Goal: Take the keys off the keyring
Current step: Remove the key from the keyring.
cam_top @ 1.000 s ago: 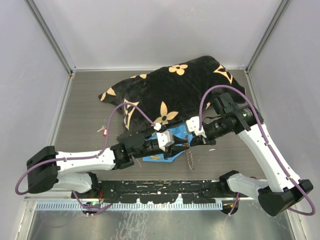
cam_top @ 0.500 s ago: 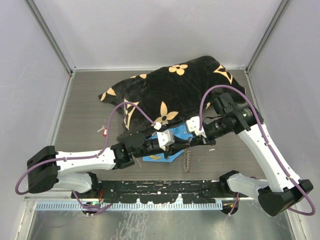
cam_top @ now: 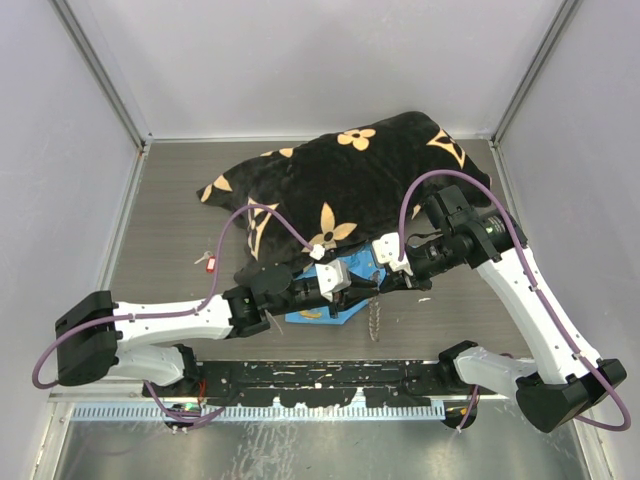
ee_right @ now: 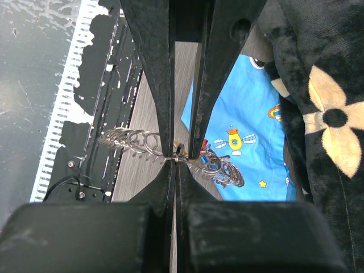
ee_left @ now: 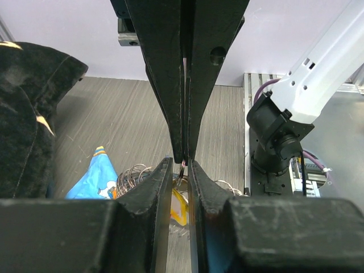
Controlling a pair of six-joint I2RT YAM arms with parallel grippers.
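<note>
Fingers (ee_left: 151,196) are hiding most of the keys (ee_left: 177,209), only a yellow head showing. The right gripper (ee_right: 175,165) is pinching a link of the keyring (ee_right: 222,169) by the blue cloth (ee_right: 250,125); the left gripper (ee_left: 180,165) is standing narrow around it, grip unclear.

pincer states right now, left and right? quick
Left pincer: jaws narrowly apart astride the keyring; whether it grips cannot be told.
Right pincer: closed, pinching the keyring.
</note>
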